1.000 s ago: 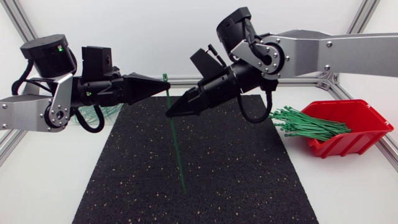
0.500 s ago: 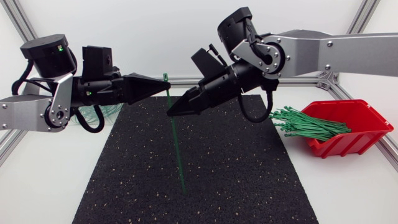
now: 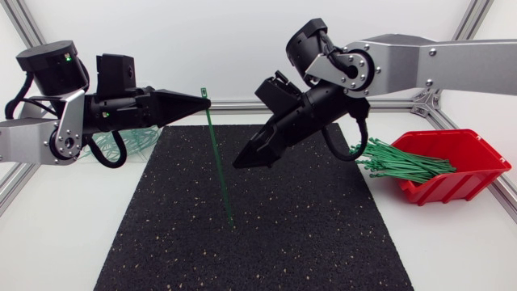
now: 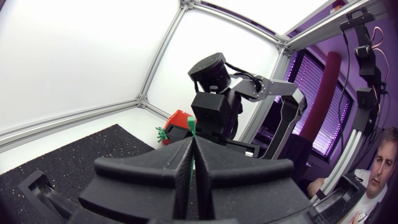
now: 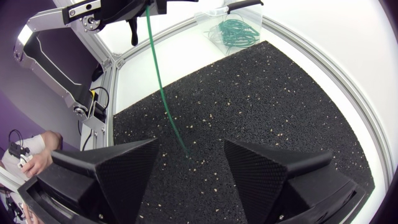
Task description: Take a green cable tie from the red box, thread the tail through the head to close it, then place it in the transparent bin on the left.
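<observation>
Black speckled mat [image 3: 323,234] covers white table [image 3: 452,250] (green cable tie [image 3: 217,162] above).

One green cable tie [image 3: 216,158] in left claw [image 3: 205,104]

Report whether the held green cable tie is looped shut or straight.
Straight, unthreaded: the cable tie hangs from the left hand, its tail free down at the mat.

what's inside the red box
A heap of green cable ties lies in the red box, their ends sticking out past its open side. The ties cover the box floor, so whatever lies beneath the heap cannot be seen.
</observation>
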